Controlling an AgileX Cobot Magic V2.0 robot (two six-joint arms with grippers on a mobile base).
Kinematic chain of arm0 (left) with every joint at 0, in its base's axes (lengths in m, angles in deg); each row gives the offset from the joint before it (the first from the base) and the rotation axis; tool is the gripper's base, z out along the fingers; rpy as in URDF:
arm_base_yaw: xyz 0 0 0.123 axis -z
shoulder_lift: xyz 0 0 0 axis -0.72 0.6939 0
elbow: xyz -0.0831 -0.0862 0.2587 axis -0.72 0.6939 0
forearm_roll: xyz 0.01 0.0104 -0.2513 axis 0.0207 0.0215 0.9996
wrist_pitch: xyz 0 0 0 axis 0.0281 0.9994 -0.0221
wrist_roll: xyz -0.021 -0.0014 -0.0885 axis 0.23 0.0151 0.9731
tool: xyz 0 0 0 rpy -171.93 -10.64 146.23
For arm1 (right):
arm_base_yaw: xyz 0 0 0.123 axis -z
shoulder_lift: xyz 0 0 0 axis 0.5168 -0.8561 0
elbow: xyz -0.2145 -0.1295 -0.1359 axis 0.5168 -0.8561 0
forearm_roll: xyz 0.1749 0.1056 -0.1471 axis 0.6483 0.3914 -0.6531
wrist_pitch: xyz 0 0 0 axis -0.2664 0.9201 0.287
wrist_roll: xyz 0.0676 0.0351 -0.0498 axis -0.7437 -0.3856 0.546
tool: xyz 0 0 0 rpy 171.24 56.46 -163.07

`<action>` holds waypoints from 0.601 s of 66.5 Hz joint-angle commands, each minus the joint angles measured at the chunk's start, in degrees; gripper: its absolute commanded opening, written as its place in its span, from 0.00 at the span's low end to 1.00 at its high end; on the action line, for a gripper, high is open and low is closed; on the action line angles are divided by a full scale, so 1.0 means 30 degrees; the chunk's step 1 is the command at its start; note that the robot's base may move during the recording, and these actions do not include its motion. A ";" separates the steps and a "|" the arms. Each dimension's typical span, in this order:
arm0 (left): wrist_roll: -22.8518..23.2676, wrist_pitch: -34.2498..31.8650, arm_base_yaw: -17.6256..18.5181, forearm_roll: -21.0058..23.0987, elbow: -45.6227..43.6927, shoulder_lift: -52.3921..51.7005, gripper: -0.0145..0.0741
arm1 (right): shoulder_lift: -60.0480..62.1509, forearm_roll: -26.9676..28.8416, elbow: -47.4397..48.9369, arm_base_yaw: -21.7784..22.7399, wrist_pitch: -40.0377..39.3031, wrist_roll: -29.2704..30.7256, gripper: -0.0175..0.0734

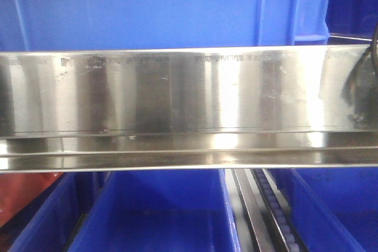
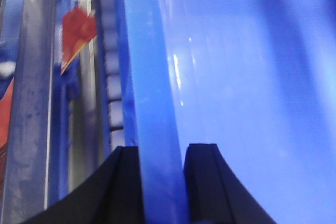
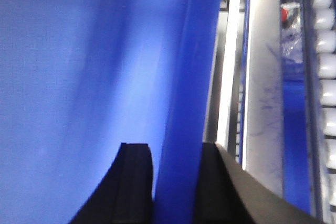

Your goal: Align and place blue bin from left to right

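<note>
Left gripper [image 2: 161, 182] and right gripper [image 3: 177, 182] each clamp a rim of the blue bin [image 2: 247, 93], one finger inside its wall, the other outside.

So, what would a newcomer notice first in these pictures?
First the shiny steel rail, running across the whole front view, with blue bin walls above and below it. Then the two wrist views: the left gripper and the right gripper each have their black fingers on both sides of the blue bin rim, one at each side wall.
</note>
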 commanded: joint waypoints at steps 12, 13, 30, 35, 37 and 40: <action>-0.0174 -0.0876 0.0083 0.0091 -0.0357 -0.0010 0.48 | -0.0284 0.0296 0.0228 0.0054 -0.0824 0.0452 0.12; -0.0174 -0.0876 0.0083 0.0056 -0.0357 -0.0010 0.51 | -0.0284 0.0296 0.0228 0.0090 -0.0865 0.0452 0.12; -0.0174 -0.0851 0.0083 -0.0479 -0.0357 -0.0010 0.84 | -0.0249 0.0296 0.0228 0.0086 -0.0824 0.0452 0.57; -0.0174 -0.0741 0.0083 -0.0479 -0.0357 -0.0141 0.84 | -0.0209 0.0255 0.0228 0.0086 -0.0792 0.0452 0.79; -0.0174 -0.0751 0.0083 -0.0479 -0.0357 -0.0177 0.84 | -0.0159 0.0255 0.0228 0.0086 -0.0740 0.0452 0.83; -0.0174 -0.0642 0.0083 -0.0479 -0.0357 -0.0411 0.84 | -0.0069 0.0212 0.0228 0.0086 -0.0744 0.0452 0.82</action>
